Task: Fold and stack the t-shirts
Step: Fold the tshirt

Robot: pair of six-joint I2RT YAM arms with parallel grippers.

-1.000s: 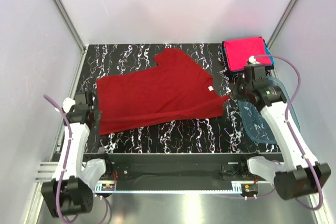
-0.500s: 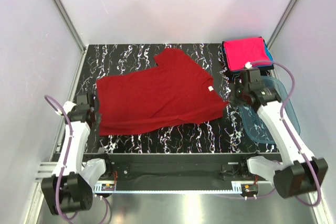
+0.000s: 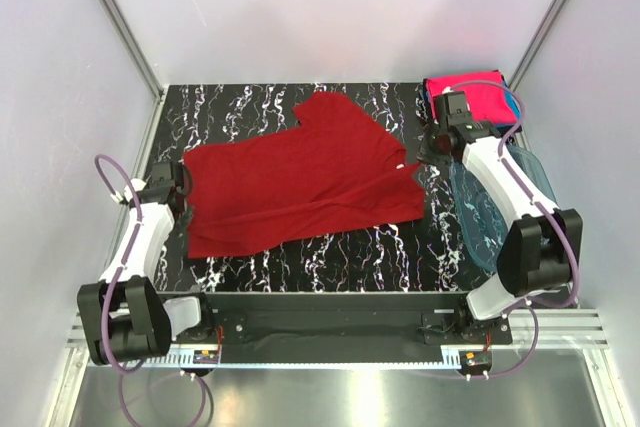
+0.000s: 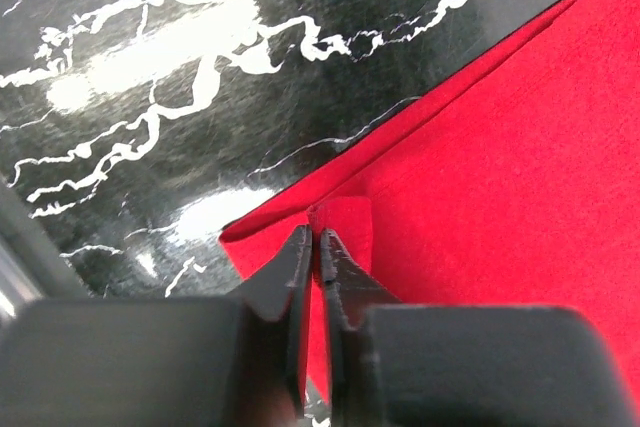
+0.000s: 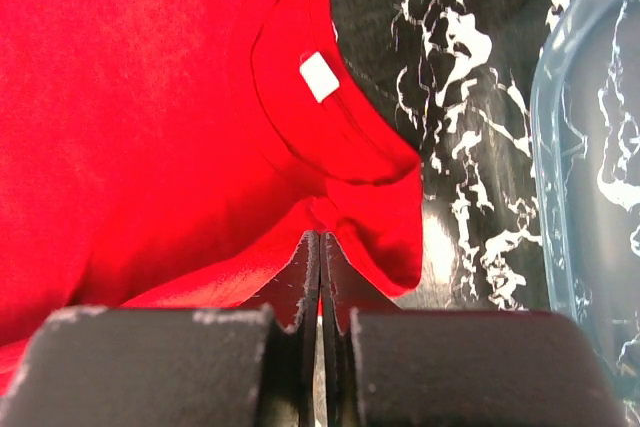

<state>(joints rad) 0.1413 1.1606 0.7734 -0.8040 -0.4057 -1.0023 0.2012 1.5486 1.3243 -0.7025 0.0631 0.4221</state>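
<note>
A dark red t-shirt [image 3: 300, 182] lies spread on the black marbled table [image 3: 250, 107], its white neck label [image 3: 401, 169] at the right. My left gripper [image 3: 185, 187] sits low at the shirt's left edge. In the left wrist view its jaws [image 4: 315, 235] stand almost together, nipping a small raised fold of the red cloth [image 4: 345, 219]. My right gripper [image 3: 426, 157] is shut on the shirt's shoulder beside the collar. The right wrist view shows it [image 5: 321, 235] with bunched red cloth [image 5: 150, 97] at the tips and the label [image 5: 320, 77] beyond. A folded pink t-shirt [image 3: 478, 97] lies on a teal-blue one [image 3: 513, 104] at the back right.
A translucent blue plastic tub [image 3: 500, 212] lies along the table's right edge, under my right arm, and its rim [image 5: 590, 167] shows in the right wrist view. White walls and metal posts close in the table on three sides.
My right gripper has moved toward the back and a little left, pulling the shirt's right shoulder with it. My left gripper has shifted slightly toward the back along the left edge.
</note>
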